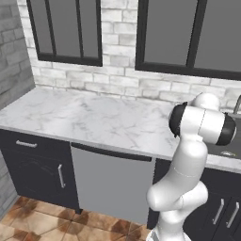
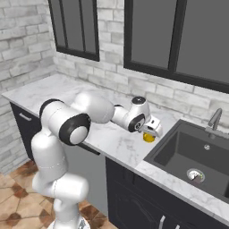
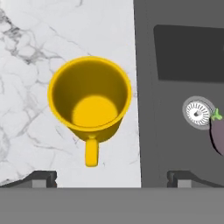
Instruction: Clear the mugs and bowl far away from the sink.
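Yellow mug (image 3: 90, 100) seen upright on the marble desk (image 3: 39, 57), just beside the black sink (image 3: 183, 57), jaws spread wide above it, nothing gripped, aubergine (image 3: 217, 133) glimpsed near the drain (image 3: 198, 113).

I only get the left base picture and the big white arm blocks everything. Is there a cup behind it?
Observer: Yes, a yellow mug stands upright on the counter, right beside the sink.
Operator: Is the hand holding it?
Observer: No. The hand hovers above it, wide open, one fingertip over the counter and one over the sink.
Operator: Where's the mug's handle?
Observer: In the hand view it points down toward the fingertips.
Operator: Anything inside the sink?
Observer: A purple eggplant lies next to the drain.
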